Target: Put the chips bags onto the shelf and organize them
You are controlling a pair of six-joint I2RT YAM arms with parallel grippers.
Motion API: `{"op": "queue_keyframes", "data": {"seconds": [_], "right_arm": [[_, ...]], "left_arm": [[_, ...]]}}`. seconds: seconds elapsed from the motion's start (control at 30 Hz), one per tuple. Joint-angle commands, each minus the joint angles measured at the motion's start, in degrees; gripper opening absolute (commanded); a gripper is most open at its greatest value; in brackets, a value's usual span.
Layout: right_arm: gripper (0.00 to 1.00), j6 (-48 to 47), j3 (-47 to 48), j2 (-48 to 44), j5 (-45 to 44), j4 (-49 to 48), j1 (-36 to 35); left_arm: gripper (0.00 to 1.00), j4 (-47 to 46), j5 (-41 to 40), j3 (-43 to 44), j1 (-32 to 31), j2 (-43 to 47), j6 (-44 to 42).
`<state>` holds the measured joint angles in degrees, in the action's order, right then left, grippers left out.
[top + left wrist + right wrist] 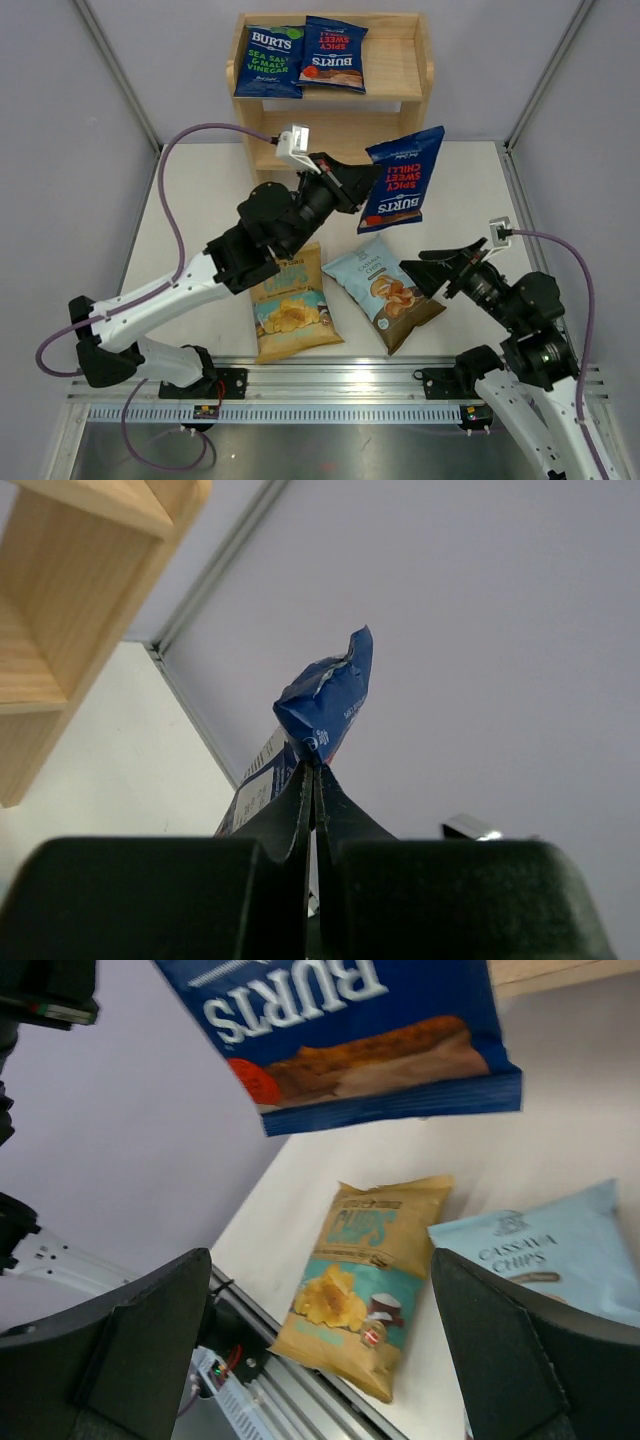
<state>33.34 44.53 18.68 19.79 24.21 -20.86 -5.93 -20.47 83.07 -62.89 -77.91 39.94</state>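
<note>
The shelf (400,70) has bare wood at the right end of its top tier. A vinegar bag (268,62) and a chilli bag (333,55) fill the left and middle. A hanging blue bag (405,180), pinched in the left claw (372,180), blocks the approach. On the counter (470,190), a tan bag (290,315) and a light-blue bag (385,290) lie between the arms. The right side is bare.

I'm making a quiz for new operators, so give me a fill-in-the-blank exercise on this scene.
The left gripper is shut on a Burts bag labelled Spicy Sweet ____.
The top tier of the shelf holds ____ Burts bags.
The tan-yellow Chips bag and the light-blue Cassava Chips bag lie on the ____.
The right gripper is ____ and holds nothing.
Missing words: Chilli; two; table; open.
</note>
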Motion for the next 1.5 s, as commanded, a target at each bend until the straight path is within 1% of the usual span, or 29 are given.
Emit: {"op": "queue_keyframes", "data": {"seconds": [0.0,0.07,0.1,0.13,0.17,0.3,0.47,0.67,0.8,0.93,1.0,1.2,1.3,1.33,1.37,1.43,1.47], "right_arm": [[0.98,10.24,-6.37,3.73,11.13,-27.72,0.12],[0.98,14.37,-10.93,6.19,12.37,-36.20,0.12],[0.98,15.43,-12.09,7.07,13.25,-43.64,0.12],[0.98,16.65,-12.97,8.82,13.43,-46.59,0.12],[0.99,17.01,-14.37,9.79,13.87,-51.49,0.12],[0.99,18.95,-15.44,14.80,14.57,-60.04,-0.05],[0.99,19.66,-15.09,20.52,15.71,-68.30,-1.20],[0.99,15.53,-12.11,25.79,20.36,-72.80,-1.99],[0.99,12.72,-9.65,28.52,20.90,-71.32,-1.99],[0.99,10.61,-7.89,30.71,22.30,-72.37,-1.99],[1.00,10.16,-7.45,30.72,23.27,-73.95,-1.99],[0.99,7.70,-5.86,28.70,25.73,-74.57,-1.99],[0.91,9.01,-4.81,29.04,27.23,-74.39,-2.08],[0.86,9.28,-4.20,29.05,27.32,-74.04,-1.99],[0.75,9.72,-3.76,29.31,27.40,-72.56,-1.99],[0.69,10.77,-3.31,29.75,27.84,-72.63,-1.99],[0.64,11.13,-3.31,29.84,27.85,-73.16,-1.99]], "left_arm": [[0.00,1.19,-6.77,-1.06,-0.04,6.00,-1.10],[0.00,1.54,-7.65,-2.03,-0.04,9.25,-0.48],[0.00,1.71,-7.83,-2.47,-0.12,10.14,-0.22],[0.00,1.89,-8.01,-2.73,-0.12,11.19,0.57],[0.00,1.98,-8.44,-3.17,-0.39,13.11,0.75],[0.00,0.32,-10.38,-5.45,-0.83,16.72,0.84],[0.00,0.48,-8.71,-4.41,-0.83,17.97,0.22],[0.00,1.63,-4.14,-2.91,-1.09,18.05,1.80],[0.00,0.93,-1.51,-3.52,-1.79,18.93,3.12],[0.00,1.19,1.83,-3.18,-2.06,18.93,4.70],[0.00,1.54,3.32,-2.56,-2.06,18.50,4.88],[0.00,4.00,5.44,-1.15,-2.14,16.74,6.20],[0.00,4.96,5.27,-0.89,-2.14,16.48,6.73],[0.00,5.66,5.35,-0.02,-2.15,16.21,6.73],[0.00,7.15,5.79,0.42,-2.15,16.04,6.81],[0.00,7.86,6.23,1.30,-2.06,15.60,6.73],[0.00,8.48,6.32,1.57,-2.06,15.51,6.64]]}}
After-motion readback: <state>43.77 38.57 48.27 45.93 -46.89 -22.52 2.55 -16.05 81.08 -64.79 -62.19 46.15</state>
